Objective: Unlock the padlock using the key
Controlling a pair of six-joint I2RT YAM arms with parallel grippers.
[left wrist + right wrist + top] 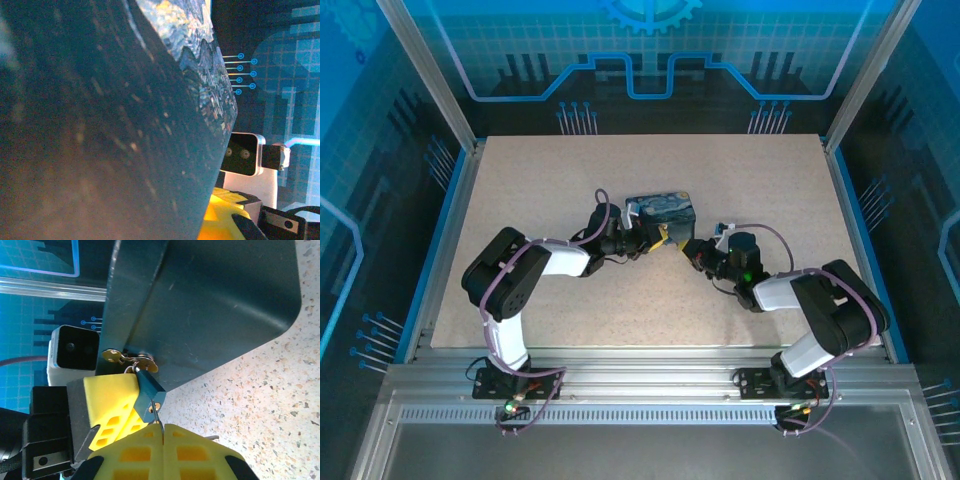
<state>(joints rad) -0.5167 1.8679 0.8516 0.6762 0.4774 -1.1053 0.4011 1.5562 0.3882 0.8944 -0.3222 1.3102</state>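
Right gripper (162, 429): yellow fingers pressed together on the key (158, 415), whose tip meets the underside of the padlock (148, 394).
Left gripper (658, 238): pinched narrow on the padlock.
Padlock: teal, hung from brass hasp (131, 359) of dark box (215, 305) on speckled table (280, 400).

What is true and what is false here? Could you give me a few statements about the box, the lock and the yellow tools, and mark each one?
1. The padlock hangs from the latch on the box. True.
2. The right tool is spread wide open. False: it is shut, pinching the thin key that reaches the padlock's underside.
3. The box is bright red. False: it is dark blue.
4. The box sits on a speckled table. True.
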